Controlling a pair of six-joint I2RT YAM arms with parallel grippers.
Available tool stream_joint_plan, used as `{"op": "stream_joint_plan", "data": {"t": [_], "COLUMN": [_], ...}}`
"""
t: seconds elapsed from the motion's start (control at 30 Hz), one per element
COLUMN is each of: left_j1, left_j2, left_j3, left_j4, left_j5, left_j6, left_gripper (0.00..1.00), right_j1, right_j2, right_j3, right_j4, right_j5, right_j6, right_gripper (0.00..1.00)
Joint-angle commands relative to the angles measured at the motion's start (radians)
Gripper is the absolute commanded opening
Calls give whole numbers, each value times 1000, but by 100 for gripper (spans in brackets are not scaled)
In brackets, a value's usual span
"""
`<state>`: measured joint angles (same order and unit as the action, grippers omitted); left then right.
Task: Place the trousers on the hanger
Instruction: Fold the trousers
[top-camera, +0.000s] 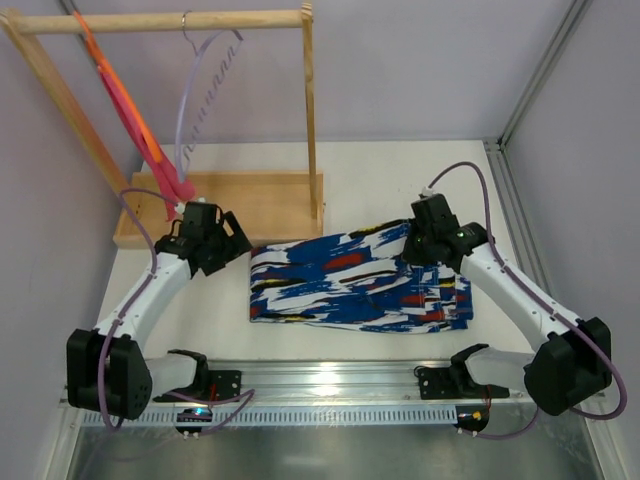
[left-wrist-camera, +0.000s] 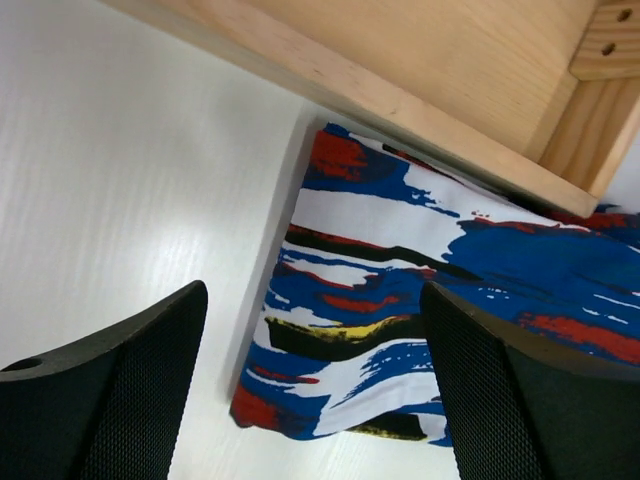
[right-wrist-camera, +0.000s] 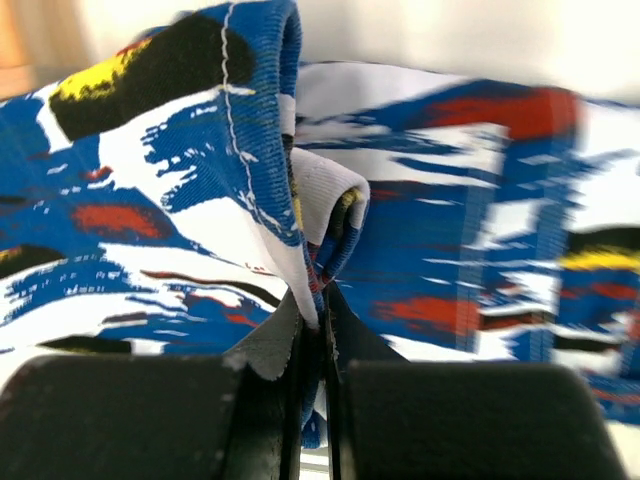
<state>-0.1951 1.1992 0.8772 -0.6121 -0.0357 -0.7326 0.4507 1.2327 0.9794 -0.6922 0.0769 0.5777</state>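
**Fig. Layout of my workspace.** The flat white table (top-camera: 400, 180) carries a pale wooden rack (top-camera: 250, 205) at its far left, with the base tray on the tabletop and the rail above. Two things hang from the rail. To the left is a thin orange hanger (top-camera: 100, 55) with a plain pink-red cloth (top-camera: 150, 150) draped on it; to the right is the thin lavender-white plastic hanger (top-camera: 213, 90).

The folded blue, white, red and black printed cloth trousers (top-camera: 350, 285) lie on the table in front of the rack's base, their far left corner just beside its near edge.

My left gripper (top-camera: 232, 245) sits over the trousers' left end, one finger on either side of that edge. My right gripper (top-camera: 418, 250) is at their far right corner, with a fold of cloth between its fingers.
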Motion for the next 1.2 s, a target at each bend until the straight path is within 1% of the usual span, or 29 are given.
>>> {"op": "stream_joint_plan", "data": {"t": [0.0, 0.07, 0.13, 0.2, 0.23, 0.27, 0.3, 0.33, 0.37, 0.4, 0.47, 0.5, 0.57, 0.63, 0.7, 0.8, 0.83, 0.9, 0.93, 0.97, 1.0, 1.03, 1.07, 1.1, 1.13, 1.17], "left_j1": [-10, -12, -12, -13, -12, -13, -15, -15, -17, -18, -30, -39, -78, -130, -158, -182, -184, -184, -182, -182, -173, -167, -158, -141, -95, -66], "left_j2": [16, 25, 36, 46, 52, 62, 77, 88, 95, 111, 123, 140, 158, 184, 204, 243, 252, 299, 315, 345, 353, 355, 340, 320, 297, 234], "left_j3": [-72, -110, -145, -177, -185, -191, -205, -216, -225, -233, -271, -280, -276, -271, -268, -280, -280, -253, -238, -193, -172, -147, -127, -110, -115, -125], "left_j4": [147, 222, 251, 302, 314, 331, 347, 363, 388, 441, 527, 579, 601, 607, 607, 644, 644, 617, 601, 515, 456, 399, 245, 198, 155, 115], "left_j5": [164, 212, 244, 264, 273, 275, 278, 287, 318, 336, 396, 405, 408, 392, 367, 350, 344, 330, 323, 303, 275, 184, 113, 65, 1, -13], "left_j6": [-28, -36, -36, -44, -54, -59, -63, -74, -82, -94, -131, -140, -145, -143, -157, -195, -206, -220, -221, -222, -212, -203, -206, -209, -206, -205], "left_gripper": [87, 88, 89, 89, 89, 89, 89, 89, 89, 89, 88, 88, 88, 88, 87, 82, 79, 55, 41, 15, 7, 0, 0, 0, 0, 0], "right_j1": [-67, -93, -127, -142, -164, -174, -188, -204, -223, -224, -224, -224, -224, -224, -224, -224, -222, -222, -222, -221, -218, -199, -178, -156, -102, -71], "right_j2": [-68, -108, -133, -173, -183, -194, -219, -228, -239, -258, -275, -280, -279, -279, -279, -285, -288, -288, -282, -268, -259, -247, -218, -205, -187, -171], "right_j3": [-19, -15, -10, -16, -21, -34, -42, -51, -65, -76, -113, -122, -142, -153, -169, -179, -182, -202, -212, -238, -251, -260, -258, -257, -246, -239], "right_j4": [-133, -177, -231, -265, -315, -331, -332, -316, -305, -259, -216, -204, -185, -178, -171, -159, -152, -103, -78, -46, 11, 22, 26, 51, 63, 75], "right_j5": [58, 92, 118, 205, 262, 347, 351, 340, 295, 264, 183, 167, 156, 155, 152, 139, 117, 65, -4, -52, -98, -92, -82, -74, -39, -20], "right_j6": [-33, -42, -44, -12, 16, 39, 40, 34, 34, 19, 14, 13, 7, -1, -4, -6, -6, -4, -7, -21, -22, -18, -7, 8, 20, 39], "right_gripper": [4, 4, 4, 4, 4, 4, 4, 4, 4, 4, 4, 4, 4, 4, 4, 4, 4, 4, 4, 4, 4, 4, 4, 4, 4, 4]}}
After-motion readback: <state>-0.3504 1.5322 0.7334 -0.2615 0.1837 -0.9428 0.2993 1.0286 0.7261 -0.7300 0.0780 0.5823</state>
